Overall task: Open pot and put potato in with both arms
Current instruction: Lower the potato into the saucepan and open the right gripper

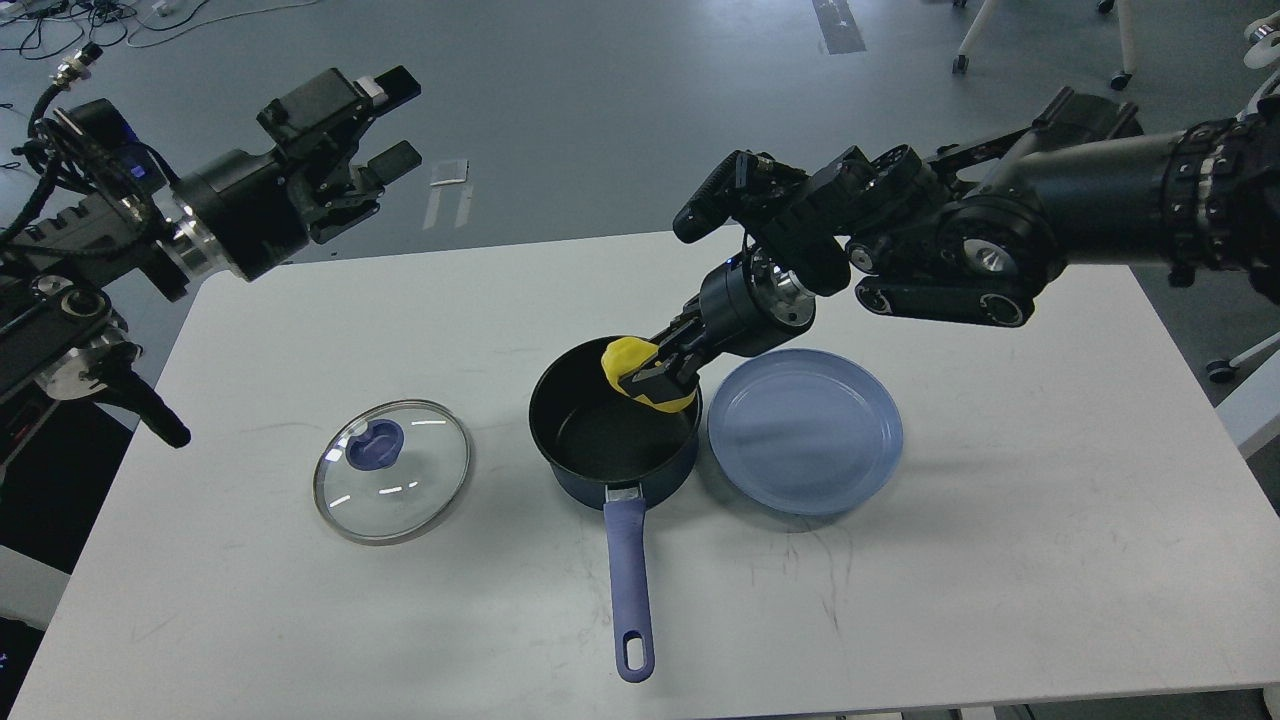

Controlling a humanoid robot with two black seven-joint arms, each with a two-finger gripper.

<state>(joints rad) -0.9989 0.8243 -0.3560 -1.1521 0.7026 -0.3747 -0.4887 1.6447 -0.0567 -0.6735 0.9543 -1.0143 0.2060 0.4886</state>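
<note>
The dark navy pot [600, 440] stands open mid-table, its blue-purple handle [628, 580] pointing toward me. Its glass lid [392, 470] with a blue knob lies flat on the table to the left. My right gripper [648, 380] is shut on the yellow potato [632, 362] and holds it over the pot's far right rim, just inside the opening. My left gripper [392, 122] is open and empty, raised beyond the table's far left corner.
A shallow round blue plate [805, 430] sits empty, touching the pot's right side. The white table [1000, 560] ends at all four sides in view. Chair legs and cables lie on the grey floor behind.
</note>
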